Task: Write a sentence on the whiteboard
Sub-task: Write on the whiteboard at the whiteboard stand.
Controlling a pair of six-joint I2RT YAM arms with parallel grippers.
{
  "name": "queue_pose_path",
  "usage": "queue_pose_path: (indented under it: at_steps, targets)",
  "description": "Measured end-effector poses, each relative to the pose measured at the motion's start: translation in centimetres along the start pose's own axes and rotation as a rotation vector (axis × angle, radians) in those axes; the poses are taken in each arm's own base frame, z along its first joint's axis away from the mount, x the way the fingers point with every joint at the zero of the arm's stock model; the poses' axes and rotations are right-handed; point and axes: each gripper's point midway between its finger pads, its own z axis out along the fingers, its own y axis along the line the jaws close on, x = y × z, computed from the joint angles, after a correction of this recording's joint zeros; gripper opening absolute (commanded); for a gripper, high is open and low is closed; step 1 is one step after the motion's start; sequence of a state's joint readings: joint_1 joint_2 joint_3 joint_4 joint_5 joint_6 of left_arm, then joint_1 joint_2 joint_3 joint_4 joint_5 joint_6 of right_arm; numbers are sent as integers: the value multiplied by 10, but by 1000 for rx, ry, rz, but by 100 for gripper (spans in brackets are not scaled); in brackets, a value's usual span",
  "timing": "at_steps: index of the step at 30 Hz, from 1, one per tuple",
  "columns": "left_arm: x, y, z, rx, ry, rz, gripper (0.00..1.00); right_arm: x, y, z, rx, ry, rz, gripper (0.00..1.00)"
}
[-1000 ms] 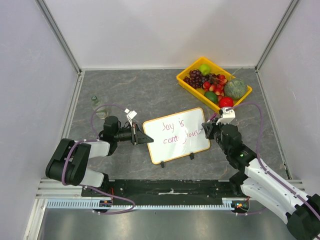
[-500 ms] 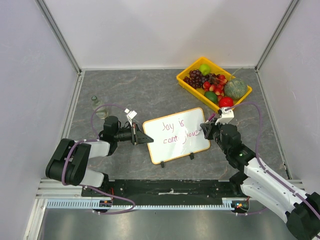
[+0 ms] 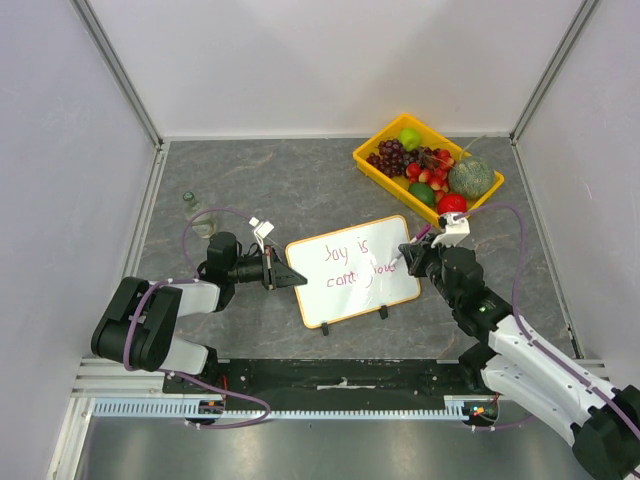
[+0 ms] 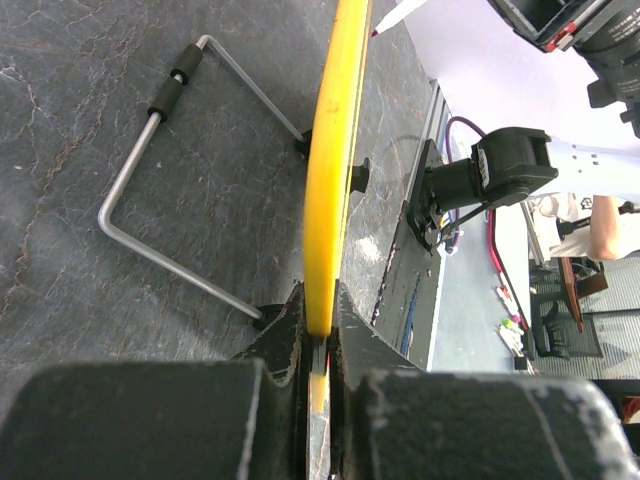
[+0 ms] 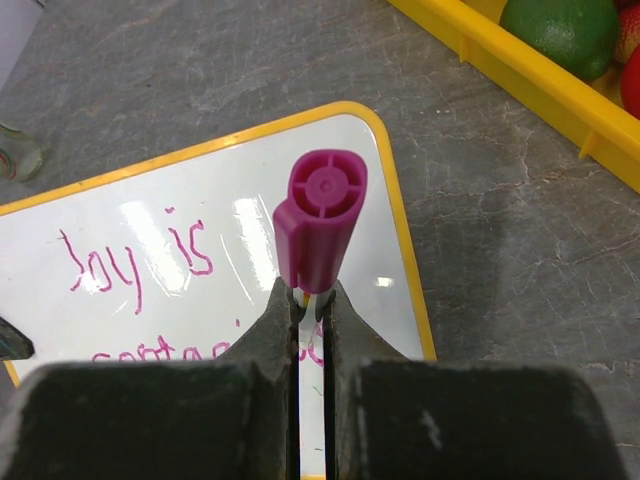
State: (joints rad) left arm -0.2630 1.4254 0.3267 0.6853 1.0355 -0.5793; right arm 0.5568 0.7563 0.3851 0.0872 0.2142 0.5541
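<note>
Whiteboard [image 3: 340,295] mid-table [image 3: 300,180], between arms. Left gripper [image 3: 293,278] pinches its left edge. Right gripper [image 3: 409,258] pinches marker [image 3: 388,262], tip by the sentence [image 3: 348,255], lower line's end.

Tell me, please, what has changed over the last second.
The right claw, shut on the marker, edged slightly left over the right end of the whiteboard, near the sentence. The left claw stayed clamped on its left edge; the board did not move.

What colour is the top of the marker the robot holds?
The marker has a magenta top, clearest in the right wrist view.
</note>
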Motion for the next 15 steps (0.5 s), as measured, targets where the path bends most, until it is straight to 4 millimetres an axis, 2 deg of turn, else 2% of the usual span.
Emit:
queue_pose_path:
  at_steps: [9,15]
  targets:
    - [0,0,0,0,0,0,2,-30,14,-11,-54,-81,28,0]
    - [0,0,0,0,0,0,2,-32,17,-15,-71,-80,31,0]
